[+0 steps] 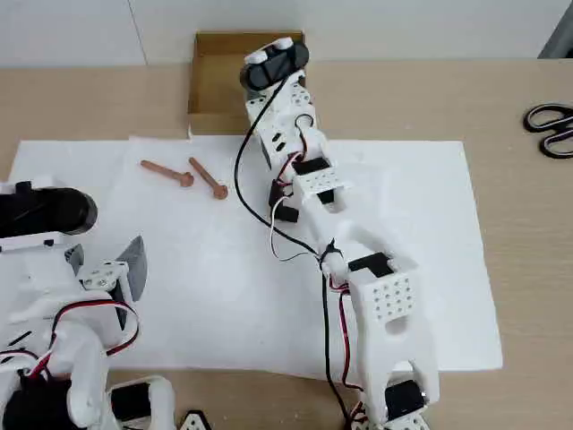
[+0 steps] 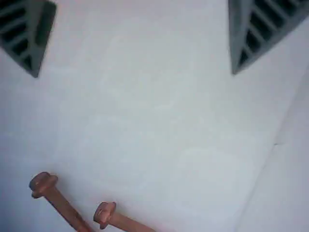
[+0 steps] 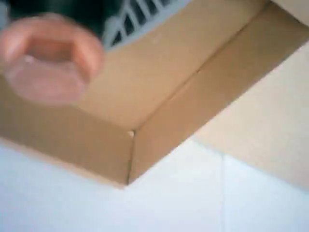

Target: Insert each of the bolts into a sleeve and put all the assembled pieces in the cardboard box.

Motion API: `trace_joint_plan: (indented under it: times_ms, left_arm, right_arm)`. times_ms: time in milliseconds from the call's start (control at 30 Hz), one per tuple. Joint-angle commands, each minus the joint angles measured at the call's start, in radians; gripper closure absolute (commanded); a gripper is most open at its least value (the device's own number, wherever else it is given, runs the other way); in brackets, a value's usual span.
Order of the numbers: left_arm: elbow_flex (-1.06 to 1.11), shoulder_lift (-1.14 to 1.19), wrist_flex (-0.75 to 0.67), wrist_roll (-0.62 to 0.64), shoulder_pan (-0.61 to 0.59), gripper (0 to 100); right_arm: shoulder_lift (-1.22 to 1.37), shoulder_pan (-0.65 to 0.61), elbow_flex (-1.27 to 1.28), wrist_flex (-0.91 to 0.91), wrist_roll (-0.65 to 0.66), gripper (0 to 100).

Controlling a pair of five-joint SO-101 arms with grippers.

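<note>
Two brown bolts [image 1: 166, 172] [image 1: 208, 177] lie side by side on the white sheet [image 1: 403, 224], heads toward the table's near side. They also lie in the left wrist view [image 2: 53, 199] [image 2: 118, 220]. My left gripper [image 1: 125, 267] [image 2: 134, 72] hovers open over bare sheet, short of the bolts, with nothing between its fingers. My right arm [image 1: 295, 170] stretches to the cardboard box [image 1: 215, 85] at the back. Its gripper [image 3: 72, 34] is over the box's near corner [image 3: 130, 140], shut on a piece whose round pinkish-brown bolt head is blurred.
Black scissors [image 1: 551, 128] lie on the bare table at the far right. The right arm's cables [image 1: 269, 224] hang over the middle of the sheet. Open sheet lies right of that arm and between the bolts and the left arm.
</note>
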Motion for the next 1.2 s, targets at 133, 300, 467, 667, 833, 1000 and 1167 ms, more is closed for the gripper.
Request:
trace_joint_plan:
  times_ms: [133,300,467,667,833,1000,1167]
  left_arm:
    - [0.002,-0.005,0.005,-0.005,-0.005,76]
    - [0.002,-0.005,0.005,-0.005,-0.005,76]
    - [0.002,-0.005,0.005,-0.005,-0.005,76]
    - [0.002,-0.005,0.005,-0.005,-0.005,76]
    - [0.002,-0.005,0.005,-0.005,-0.005,76]
    - [0.002,-0.005,0.005,-0.005,-0.005,76]
    - [0.004,-0.005,0.005,-0.005,-0.005,76]
  right_arm:
    - [0.03,-0.002,-0.074,-0.045,0.009,99.5]
    - [0.054,0.001,-0.075,-0.047,0.009,99.5]
    - [0.062,0.001,-0.075,-0.047,0.009,99.5]
    - [0.065,0.01,-0.075,-0.047,0.009,99.5]
    - [0.056,0.025,-0.075,-0.047,0.009,99.4]
    - [0.054,0.027,-0.075,-0.048,0.009,99.5]
    - [0.054,0.028,-0.097,-0.081,0.009,99.5]
